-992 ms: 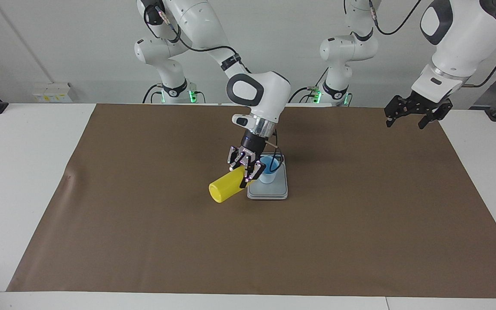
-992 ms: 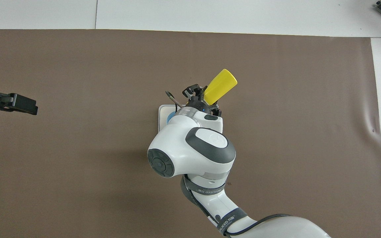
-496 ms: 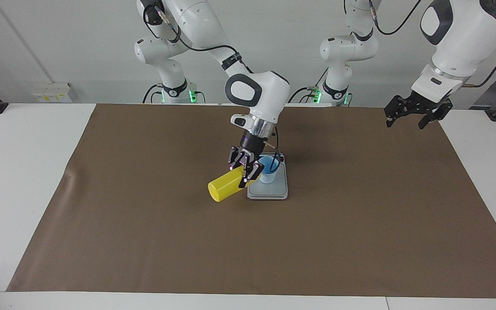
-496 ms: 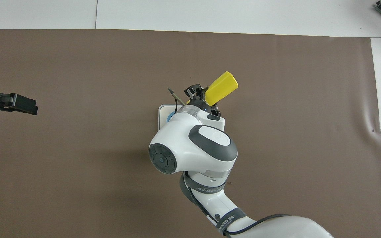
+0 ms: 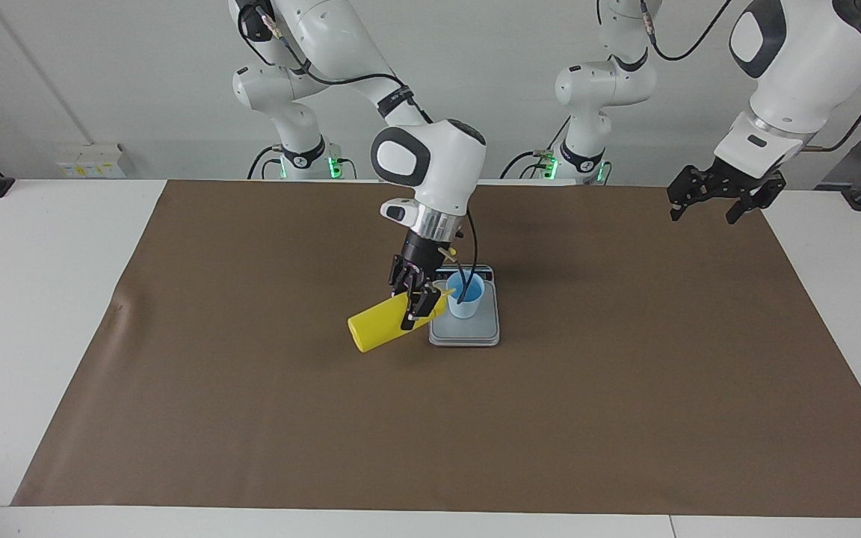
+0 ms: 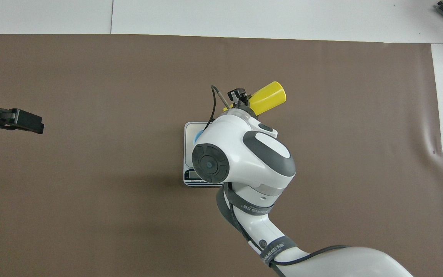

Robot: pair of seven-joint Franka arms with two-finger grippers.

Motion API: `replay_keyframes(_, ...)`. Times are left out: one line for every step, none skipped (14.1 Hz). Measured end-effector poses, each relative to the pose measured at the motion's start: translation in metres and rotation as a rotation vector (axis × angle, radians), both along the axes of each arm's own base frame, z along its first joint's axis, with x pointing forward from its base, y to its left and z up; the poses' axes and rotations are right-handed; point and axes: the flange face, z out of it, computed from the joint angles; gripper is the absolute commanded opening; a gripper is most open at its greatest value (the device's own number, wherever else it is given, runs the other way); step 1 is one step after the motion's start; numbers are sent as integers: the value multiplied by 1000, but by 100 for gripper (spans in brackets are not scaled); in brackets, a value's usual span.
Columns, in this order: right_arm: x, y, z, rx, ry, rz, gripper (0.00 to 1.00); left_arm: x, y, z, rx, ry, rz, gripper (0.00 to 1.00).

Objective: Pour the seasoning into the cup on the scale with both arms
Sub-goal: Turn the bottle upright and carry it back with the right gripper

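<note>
Seasoning bottle (image 5: 378, 329) hangs tipped on its side, nozzle at the cup (image 5: 466, 296), pinched tight in the right gripper (image 5: 414, 297) beside the scale (image 5: 468, 334). Cup sits on the scale. Left gripper (image 5: 714, 196) waits aloft, fingers spread, over the brown mat's (image 5: 251, 418) corner.

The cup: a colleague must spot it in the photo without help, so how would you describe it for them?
Start at the brown mat that covers the table, and find the grey scale near its middle. The cup stands on that scale. It is small, pale blue and upright, while the yellow bottle beside it hangs tilted in the right gripper.
</note>
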Motion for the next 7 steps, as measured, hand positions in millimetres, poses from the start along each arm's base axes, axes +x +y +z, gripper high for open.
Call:
replay_keyframes(2, -5, 8, 27, 2, -20, 0, 0, 0, 0, 0, 0, 0, 100)
replay_keyframes(3, -11, 18, 58, 4, -45, 0, 0, 0, 0, 0, 0, 0, 100)
replay_keyframes(5, -18, 27, 95, 10, -73, 0, 0, 0, 0, 0, 0, 0, 100)
replay_keyframes(8, -27, 36, 136, 18, -109, 0, 0, 0, 0, 0, 0, 0, 100)
replay_keyframes(12, -39, 44, 178, 28, -147, 0, 0, 0, 0, 0, 0, 0, 100)
replay_keyframes(15, -50, 51, 216, 36, -183, 0, 0, 0, 0, 0, 0, 0, 100)
replay_keyframes(19, -62, 57, 255, 45, -219, 0, 0, 0, 0, 0, 0, 0, 100)
